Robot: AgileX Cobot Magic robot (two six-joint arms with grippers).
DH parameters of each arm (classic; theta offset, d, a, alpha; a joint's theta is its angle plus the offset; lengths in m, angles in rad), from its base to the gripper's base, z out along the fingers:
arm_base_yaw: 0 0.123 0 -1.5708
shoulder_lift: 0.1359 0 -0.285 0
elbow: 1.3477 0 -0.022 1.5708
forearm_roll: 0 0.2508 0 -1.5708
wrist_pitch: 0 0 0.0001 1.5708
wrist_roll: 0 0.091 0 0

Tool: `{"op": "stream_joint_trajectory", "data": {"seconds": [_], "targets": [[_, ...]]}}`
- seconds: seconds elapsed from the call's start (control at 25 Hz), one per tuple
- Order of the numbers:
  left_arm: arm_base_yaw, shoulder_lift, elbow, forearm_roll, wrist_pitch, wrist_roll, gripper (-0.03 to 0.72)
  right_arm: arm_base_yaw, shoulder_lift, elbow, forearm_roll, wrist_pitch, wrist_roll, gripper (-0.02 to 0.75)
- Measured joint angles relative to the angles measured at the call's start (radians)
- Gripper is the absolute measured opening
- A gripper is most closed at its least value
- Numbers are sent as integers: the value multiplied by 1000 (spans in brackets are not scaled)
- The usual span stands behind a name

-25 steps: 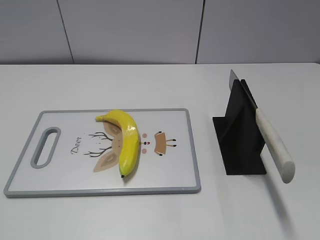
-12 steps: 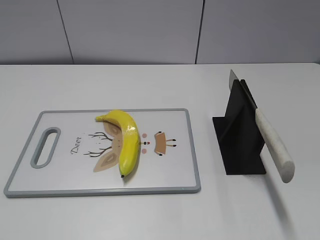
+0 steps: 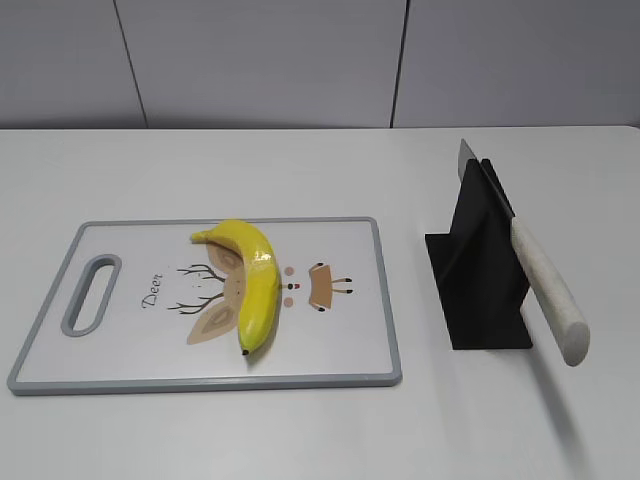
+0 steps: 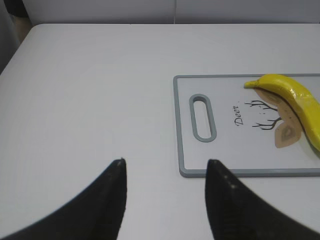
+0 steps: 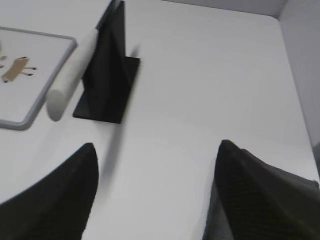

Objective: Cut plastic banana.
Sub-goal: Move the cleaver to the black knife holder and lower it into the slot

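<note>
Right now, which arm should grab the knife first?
Right, probably. The right gripper is open with the knife handle and black stand just ahead. The left gripper faces the cutting board and plastic banana.

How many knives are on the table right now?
1. The knife leans in the black stand, right of the cutting board, white handle toward the camera. None seems hidden.

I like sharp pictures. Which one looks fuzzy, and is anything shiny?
The right wrist view is blurry: the knife handle and black stand have smeared edges. The exterior view is sharp, with a glossy highlight on the plastic banana. The left wrist view is clear too.
</note>
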Motion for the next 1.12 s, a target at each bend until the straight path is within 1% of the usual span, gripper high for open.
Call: {"op": "stream_joint_trajectory", "data": {"seconds": [0.12, 0.24, 1.12], "targets": [[0, 0, 0, 0, 0, 0, 489, -102, 0, 0, 0, 0, 0, 553], [0, 0, 0, 0, 0, 0, 489, -140, 0, 0, 0, 0, 0, 553], [0, 0, 0, 0, 0, 0, 489, -145, 0, 0, 0, 0, 0, 553]]}}
